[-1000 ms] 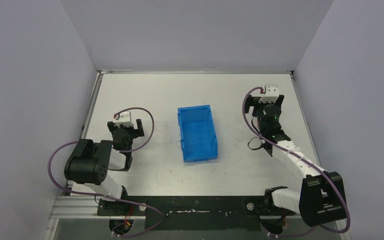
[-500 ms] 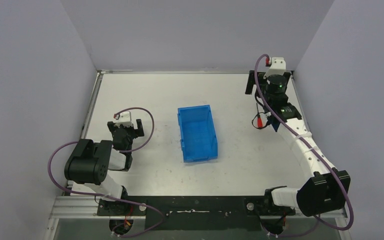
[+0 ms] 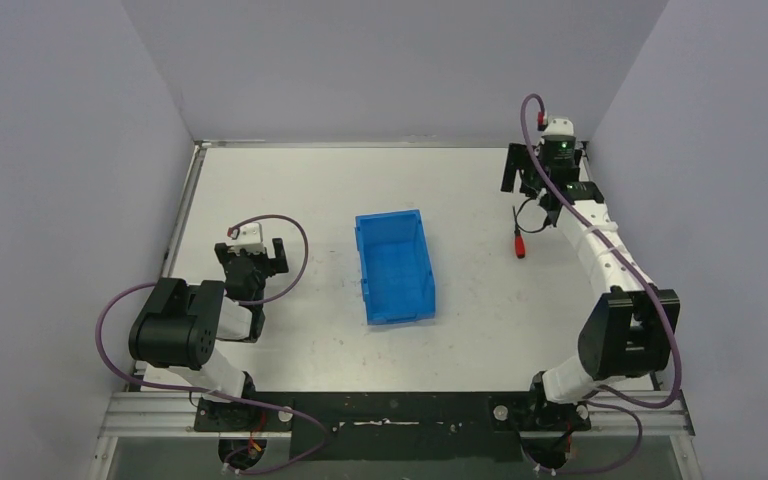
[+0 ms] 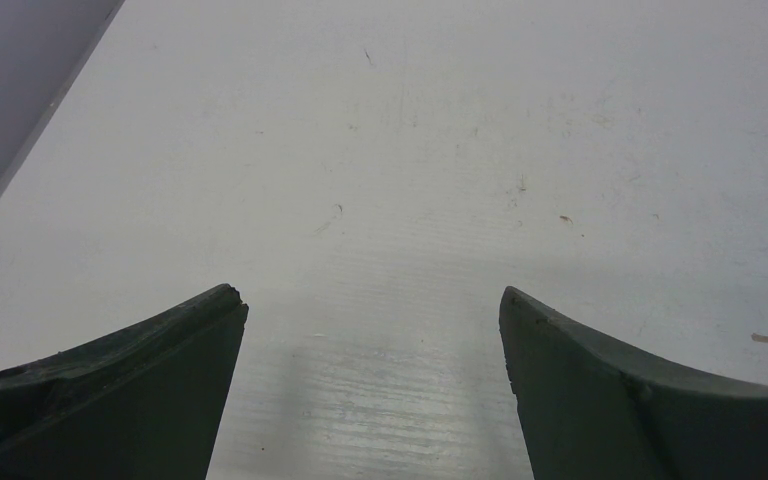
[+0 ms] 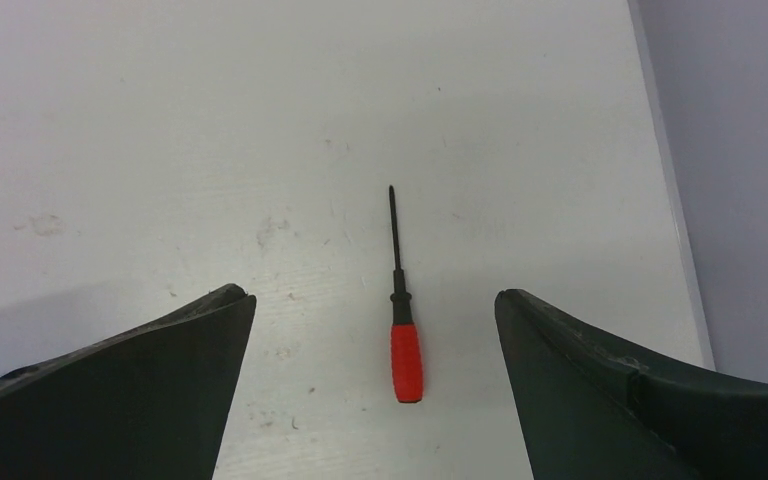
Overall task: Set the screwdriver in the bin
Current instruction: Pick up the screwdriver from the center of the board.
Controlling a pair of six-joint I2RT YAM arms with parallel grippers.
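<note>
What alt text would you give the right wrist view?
A small red-handled screwdriver lies flat on the white table, handle nearest the camera and thin black shaft pointing away. It is framed between the two dark fingers of the open right gripper, which do not touch it. A grey wall borders the table on the right.

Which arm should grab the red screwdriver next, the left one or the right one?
The right arm. Its open jaws frame the screwdriver; the left arm sits beyond the bin, its camera showing only table.
</note>
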